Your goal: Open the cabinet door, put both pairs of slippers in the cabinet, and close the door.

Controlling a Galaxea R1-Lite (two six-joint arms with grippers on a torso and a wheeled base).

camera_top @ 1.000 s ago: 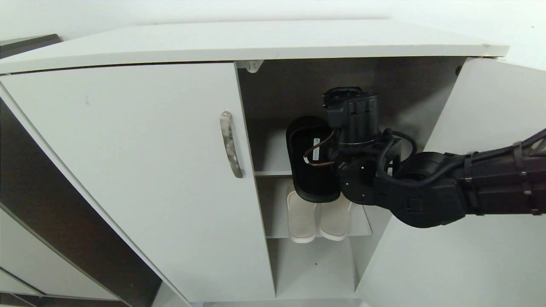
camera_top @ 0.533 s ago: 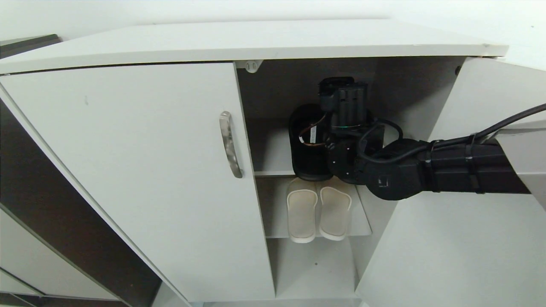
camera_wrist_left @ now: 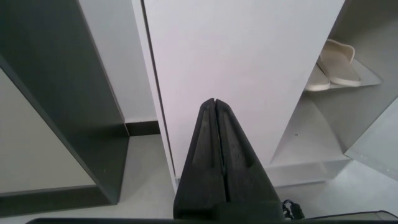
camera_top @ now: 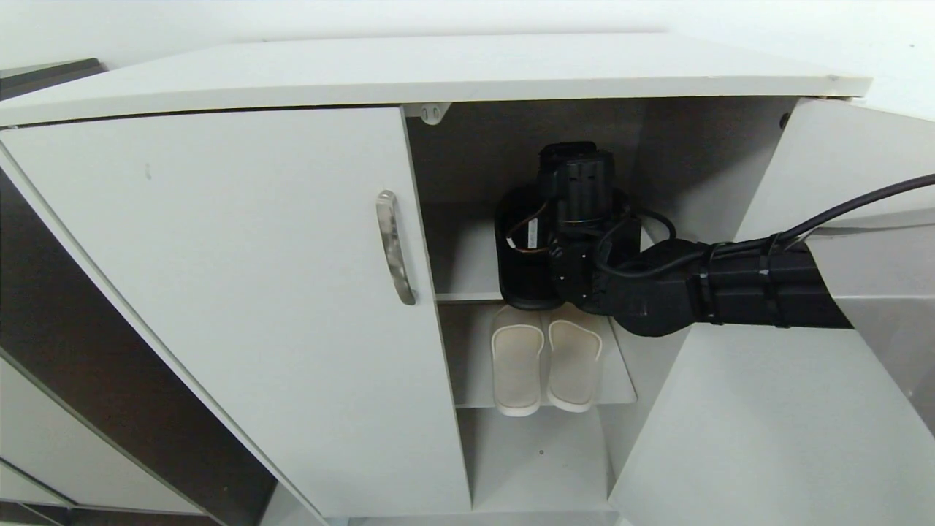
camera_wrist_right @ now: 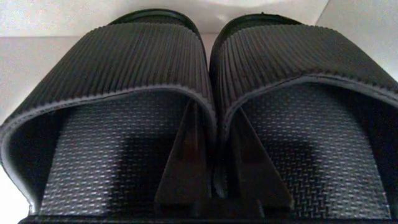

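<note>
The right tool [camera_wrist_right: 217,155] is clamped tight on the two touching inner walls of the black slippers [camera_wrist_right: 143,74], at the upper shelf [camera_top: 467,297] inside the cabinet [camera_top: 438,69] — released with heels overhanging the edge just under the tool, the pair could tip onto the white slippers [camera_top: 544,361] below.

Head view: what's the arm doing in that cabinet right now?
The right gripper is inside the open cabinet, one finger in each of the black slippers, pinching their inner walls together at the upper shelf. The white slippers lie side by side on the shelf below. The right door stands open, the left door is shut. The left gripper is shut and empty, low in front of the left door.
</note>
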